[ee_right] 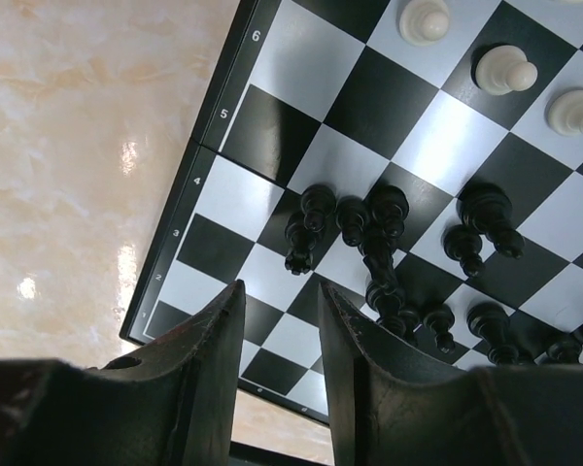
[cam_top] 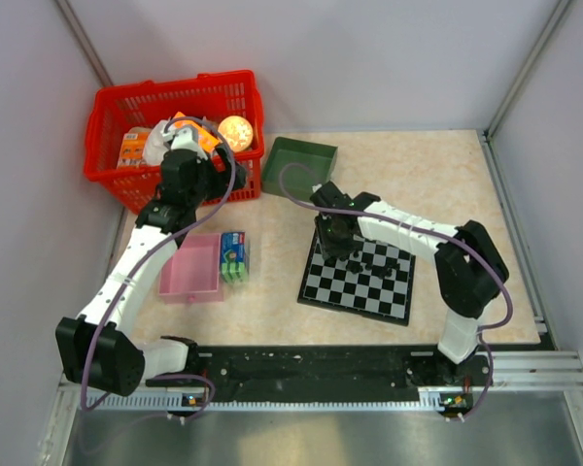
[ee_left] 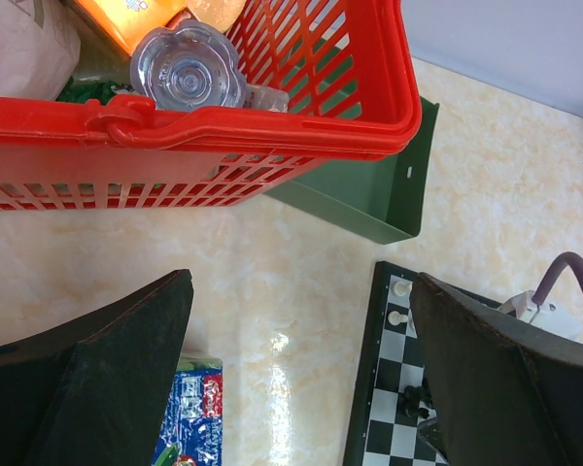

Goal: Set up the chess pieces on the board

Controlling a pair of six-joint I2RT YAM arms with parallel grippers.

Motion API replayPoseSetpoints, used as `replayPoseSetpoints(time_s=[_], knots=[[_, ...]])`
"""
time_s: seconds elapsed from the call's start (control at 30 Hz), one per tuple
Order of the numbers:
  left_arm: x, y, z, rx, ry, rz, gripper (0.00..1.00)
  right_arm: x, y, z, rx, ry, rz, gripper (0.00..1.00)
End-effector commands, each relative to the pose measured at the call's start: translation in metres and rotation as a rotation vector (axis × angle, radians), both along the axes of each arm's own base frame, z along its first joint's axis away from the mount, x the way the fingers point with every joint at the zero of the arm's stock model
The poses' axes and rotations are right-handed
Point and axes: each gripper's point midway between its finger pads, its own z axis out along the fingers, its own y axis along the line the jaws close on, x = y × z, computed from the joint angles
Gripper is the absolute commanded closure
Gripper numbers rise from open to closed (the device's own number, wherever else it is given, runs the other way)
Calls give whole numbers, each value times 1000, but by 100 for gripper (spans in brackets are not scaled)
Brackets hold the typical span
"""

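The board (cam_top: 332, 283) of black and pale checks lies right of centre on the table. Several black chess pieces (ee_right: 369, 233) stand upright in a cluster on the board (ee_right: 272, 116), just beyond my right gripper's tips. Three white pawns (ee_right: 505, 70) stand upright further off. My right gripper (ee_right: 280, 286) hangs low over the board's corner squares, its jaws narrowly apart with only bare squares between them; from above it (cam_top: 335, 243) is over the board's far left part. My left gripper (ee_left: 301, 282) is wide open and empty above bare table, beside the basket (cam_top: 199, 180).
A red basket (cam_top: 175, 94) with packets and a clear bottle (ee_left: 188, 68) stands at the back left. A green tray (cam_top: 299, 165) sits next to it. A pink tray (cam_top: 192, 267) and a blue-green box (cam_top: 234, 255) lie left of the board.
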Motion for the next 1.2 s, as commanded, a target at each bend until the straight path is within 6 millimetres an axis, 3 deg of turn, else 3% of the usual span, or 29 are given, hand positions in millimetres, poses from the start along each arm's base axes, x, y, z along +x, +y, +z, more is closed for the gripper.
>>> replayPoseSetpoints(time_s=[0.0,1.0,1.17], knots=[[2,1,24,-13,-63,-4,1,10,11,6,2,-38,-10,64],[1,5,23,-17,-64,7,1,17,13,-7,-8,-45,-32,72],[-2,6,31,-21,-83,7,1,19,12,-9,-18,-49,-36,77]])
